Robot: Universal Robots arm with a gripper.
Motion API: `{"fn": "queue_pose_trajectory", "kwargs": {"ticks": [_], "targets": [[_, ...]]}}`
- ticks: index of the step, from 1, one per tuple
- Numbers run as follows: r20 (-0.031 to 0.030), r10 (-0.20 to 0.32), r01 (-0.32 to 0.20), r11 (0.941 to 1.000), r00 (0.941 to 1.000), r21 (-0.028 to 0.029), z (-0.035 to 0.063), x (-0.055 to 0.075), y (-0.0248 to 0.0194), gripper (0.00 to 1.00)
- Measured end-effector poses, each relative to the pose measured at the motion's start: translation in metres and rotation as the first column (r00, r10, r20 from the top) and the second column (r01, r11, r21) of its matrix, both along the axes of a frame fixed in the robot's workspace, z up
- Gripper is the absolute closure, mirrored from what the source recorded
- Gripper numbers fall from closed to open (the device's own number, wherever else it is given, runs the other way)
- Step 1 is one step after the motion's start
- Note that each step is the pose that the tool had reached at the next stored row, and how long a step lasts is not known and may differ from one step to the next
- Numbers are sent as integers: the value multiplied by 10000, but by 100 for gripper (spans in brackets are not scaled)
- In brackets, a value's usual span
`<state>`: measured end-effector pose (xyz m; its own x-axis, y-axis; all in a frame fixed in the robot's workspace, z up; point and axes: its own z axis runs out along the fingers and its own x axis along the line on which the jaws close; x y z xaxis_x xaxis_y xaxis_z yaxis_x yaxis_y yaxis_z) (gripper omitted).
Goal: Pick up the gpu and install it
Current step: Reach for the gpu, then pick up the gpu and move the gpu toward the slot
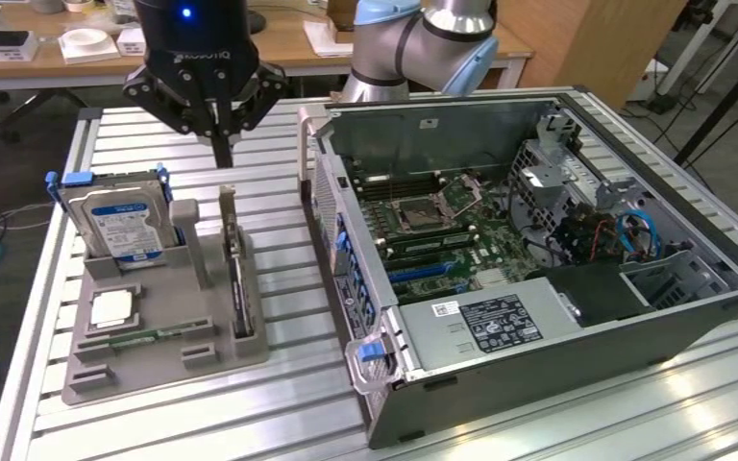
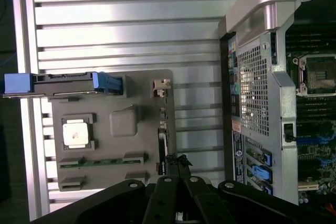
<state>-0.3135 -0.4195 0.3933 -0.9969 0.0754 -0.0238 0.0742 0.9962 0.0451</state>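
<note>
Exterior view, starting with the gpu (image 1: 237,288): stands on its long edge in a narrow slot of the grey holder (image 1: 151,363), on the side nearest the case (image 1: 536,250). Looks thin, flat and dark, with a paler metal strip at the far end. Runs lengthwise from the holder's far end toward its near end, roughly parallel to the case wall.

Above it, well clear: the claw (image 1: 222,152), fingers pressed together, gripping nothing, tips pointing straight down. Appears over the middle part of the card, though exactly which point along its length cannot be told. So, from the claw, lies below, long axis stretching toward the viewer.

Wrist view, looking down: gpu (image 2: 161,140) seen edge-on as a slim dark line in the holder (image 2: 126,145), closed claw (image 2: 177,162) close beside that line.

Farther out in the exterior view: on the holder, an upright hard drive (image 1: 119,226), a square processor (image 1: 112,307) lying flat, a green memory stick (image 1: 154,336). On the exterior view's right, the opened case on a slatted table (image 1: 280,413), motherboard exposed.
</note>
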Motion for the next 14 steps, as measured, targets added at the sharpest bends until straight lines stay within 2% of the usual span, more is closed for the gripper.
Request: {"fn": "queue_pose_trajectory", "kwargs": {"ticks": [14], "targets": [[1,1,-1,10000,10000,0,0,-2,-5,89]]}}
